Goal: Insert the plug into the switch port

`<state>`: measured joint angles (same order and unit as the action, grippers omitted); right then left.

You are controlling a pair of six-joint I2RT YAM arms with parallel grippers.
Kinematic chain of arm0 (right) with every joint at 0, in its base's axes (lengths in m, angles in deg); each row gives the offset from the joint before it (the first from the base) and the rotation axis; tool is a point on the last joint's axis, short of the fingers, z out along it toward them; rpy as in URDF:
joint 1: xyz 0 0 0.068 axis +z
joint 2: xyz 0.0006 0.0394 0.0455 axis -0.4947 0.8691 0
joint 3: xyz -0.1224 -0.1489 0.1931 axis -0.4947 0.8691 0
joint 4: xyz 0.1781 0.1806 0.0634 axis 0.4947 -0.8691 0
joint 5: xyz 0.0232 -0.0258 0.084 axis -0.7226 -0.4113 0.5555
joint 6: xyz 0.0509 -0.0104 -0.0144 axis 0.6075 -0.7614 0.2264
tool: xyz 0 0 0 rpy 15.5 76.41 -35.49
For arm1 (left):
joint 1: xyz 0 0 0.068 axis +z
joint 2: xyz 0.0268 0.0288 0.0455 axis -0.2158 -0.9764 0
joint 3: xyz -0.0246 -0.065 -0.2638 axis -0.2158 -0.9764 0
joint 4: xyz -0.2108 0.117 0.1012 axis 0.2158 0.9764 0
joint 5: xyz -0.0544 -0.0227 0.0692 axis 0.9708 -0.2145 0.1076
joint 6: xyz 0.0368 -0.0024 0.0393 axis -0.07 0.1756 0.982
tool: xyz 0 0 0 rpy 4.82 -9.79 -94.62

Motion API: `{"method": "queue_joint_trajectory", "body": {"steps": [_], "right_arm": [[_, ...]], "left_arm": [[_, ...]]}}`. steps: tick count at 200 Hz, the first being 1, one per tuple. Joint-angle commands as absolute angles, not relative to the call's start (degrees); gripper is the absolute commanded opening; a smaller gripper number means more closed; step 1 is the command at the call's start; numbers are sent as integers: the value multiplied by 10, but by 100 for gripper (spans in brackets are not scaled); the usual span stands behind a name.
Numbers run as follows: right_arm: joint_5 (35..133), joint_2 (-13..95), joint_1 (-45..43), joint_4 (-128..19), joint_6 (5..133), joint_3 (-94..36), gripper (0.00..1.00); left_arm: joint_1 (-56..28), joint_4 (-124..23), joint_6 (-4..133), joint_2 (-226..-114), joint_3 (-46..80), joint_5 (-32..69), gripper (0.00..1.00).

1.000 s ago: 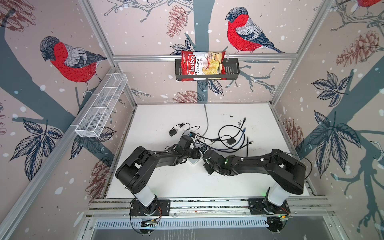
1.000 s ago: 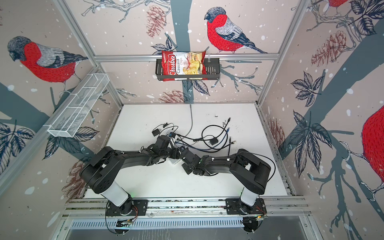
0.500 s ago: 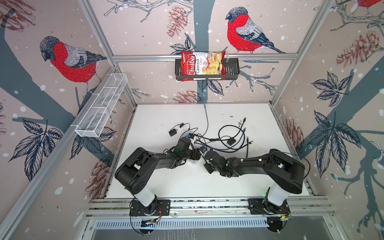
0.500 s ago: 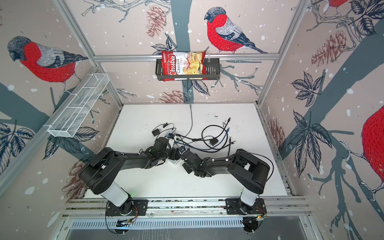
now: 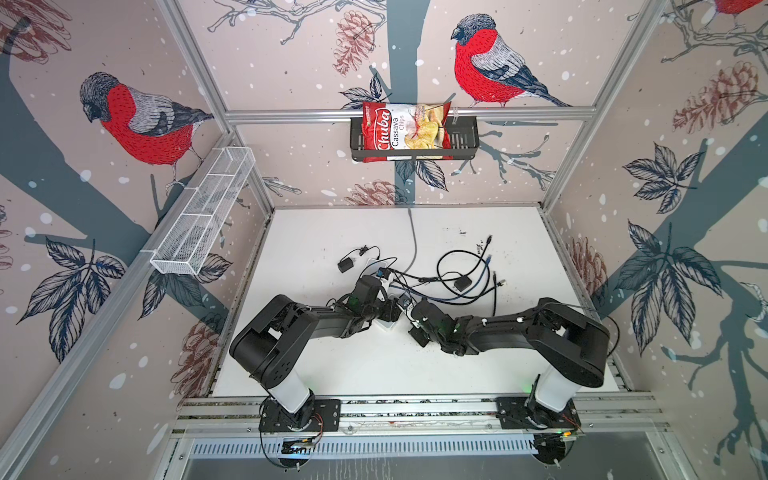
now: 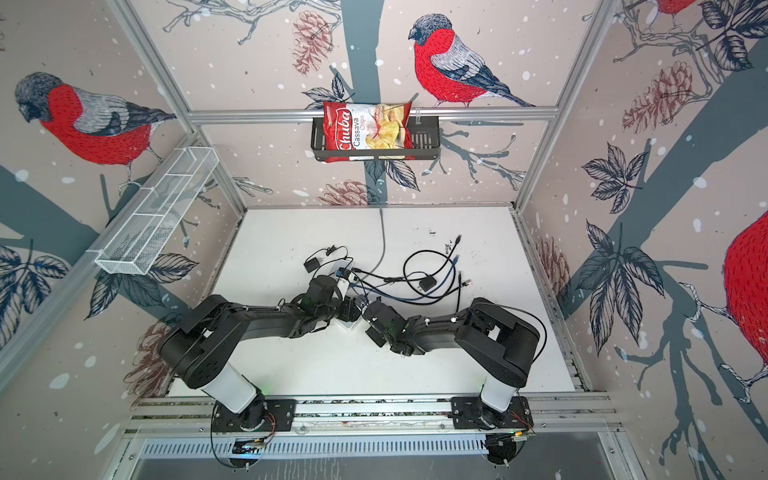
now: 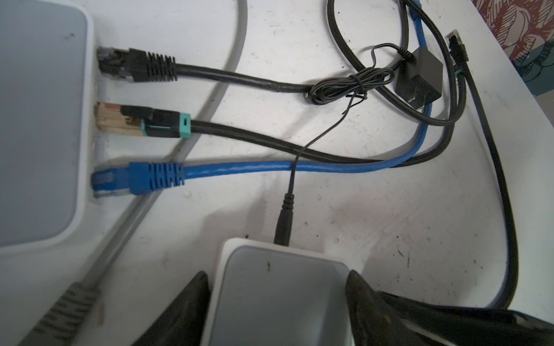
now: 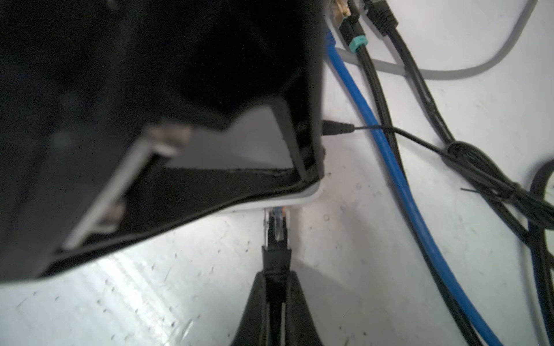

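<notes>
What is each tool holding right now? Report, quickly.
Left tool: closed on the switch, gripping its sides.
Right tool: closed on the plug, tip at the switch's port.

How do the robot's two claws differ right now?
The left gripper spreads wide around the white switch; the right gripper is pinched nearly shut. The left gripper holds a box by its sides; the right gripper holds a slim black plug by its boot, tip at the switch's edge. Both are gripping something.
</notes>
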<state>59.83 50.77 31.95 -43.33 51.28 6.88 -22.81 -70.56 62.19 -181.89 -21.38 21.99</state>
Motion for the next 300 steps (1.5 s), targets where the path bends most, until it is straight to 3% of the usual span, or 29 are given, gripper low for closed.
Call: {"method": "queue_joint_trajectory", "body": {"steps": [1, 86, 178, 300], "right_arm": [[623, 504, 320, -423, 511, 55, 4], [630, 512, 320, -306, 495, 46, 3], [714, 509, 313, -177, 470, 60, 2], [630, 504, 317, -311, 516, 91, 4]], "left_arm": [[-239, -669, 625, -1825, -210, 279, 70], [-263, -681, 642, -1825, -212, 309, 69], [-287, -729, 642, -1842, -215, 381, 69], [-262, -644, 642, -1783, -180, 250, 80]]}}
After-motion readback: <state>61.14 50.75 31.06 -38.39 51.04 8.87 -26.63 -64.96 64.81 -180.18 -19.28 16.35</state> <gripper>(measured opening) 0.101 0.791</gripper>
